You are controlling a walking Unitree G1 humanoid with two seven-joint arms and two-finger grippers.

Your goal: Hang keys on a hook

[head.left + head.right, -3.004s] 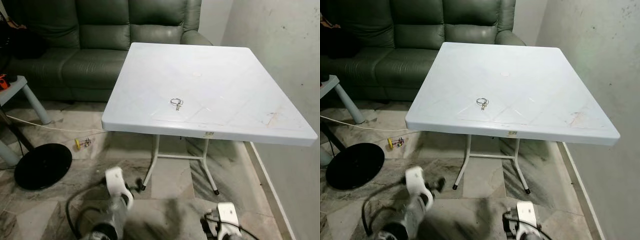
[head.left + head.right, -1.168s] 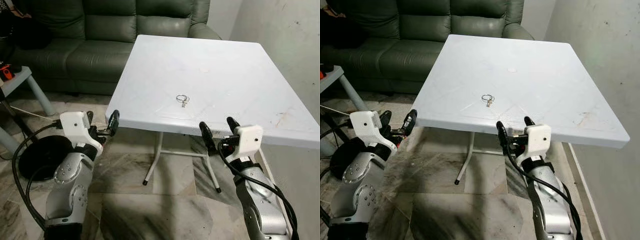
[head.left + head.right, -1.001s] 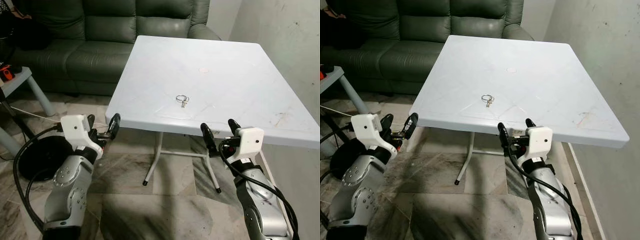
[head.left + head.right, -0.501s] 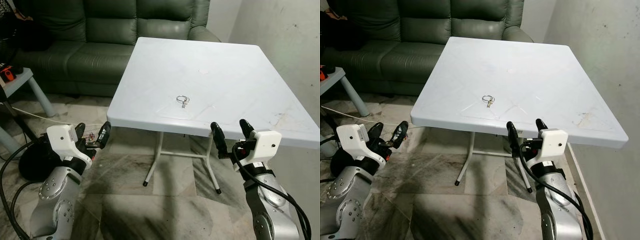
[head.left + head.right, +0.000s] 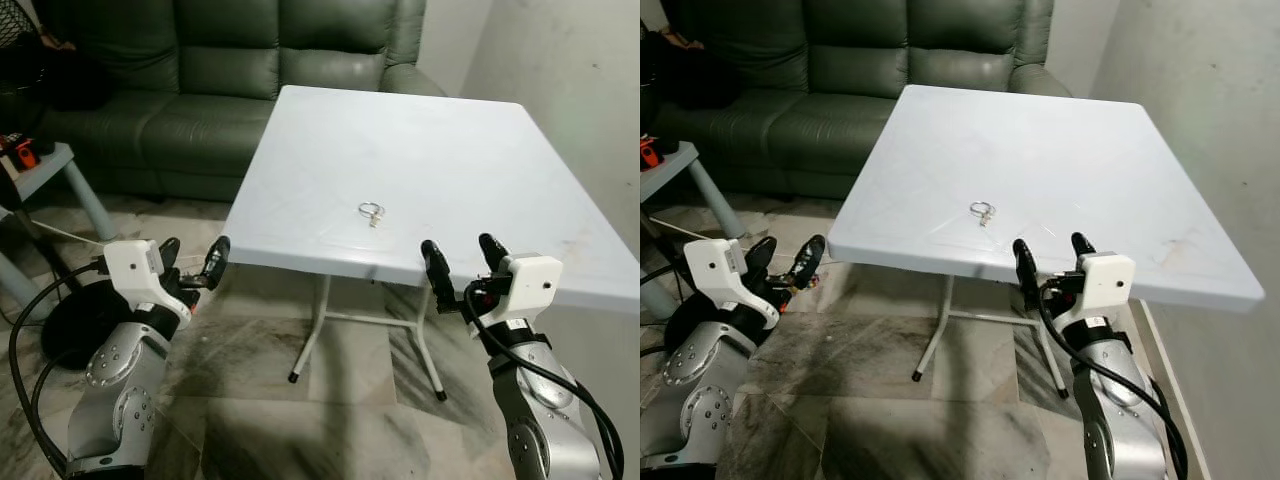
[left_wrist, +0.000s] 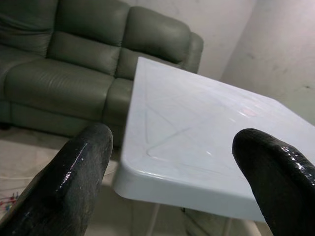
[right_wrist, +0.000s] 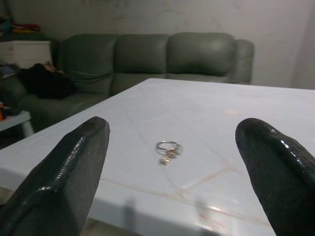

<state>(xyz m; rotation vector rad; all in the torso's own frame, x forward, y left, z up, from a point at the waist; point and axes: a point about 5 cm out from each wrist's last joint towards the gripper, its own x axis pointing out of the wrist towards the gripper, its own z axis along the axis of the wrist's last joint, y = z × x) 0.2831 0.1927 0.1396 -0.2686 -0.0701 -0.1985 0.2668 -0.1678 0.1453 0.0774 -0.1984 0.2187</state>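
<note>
White counter (image 5: pixel 470 150) carries the keys (image 5: pixel 372 211) (seemingly one ring); my right pincer (image 5: pixel 463 265) and left pincer (image 5: pixel 190 262) gape wide.

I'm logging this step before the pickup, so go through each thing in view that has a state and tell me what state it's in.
keys: lying flat on the table, untouched.
table: standing upright, near the wall.
left gripper: open, held off the table's left corner.
right gripper: open, at the table's near edge, aimed at the keys.
</note>
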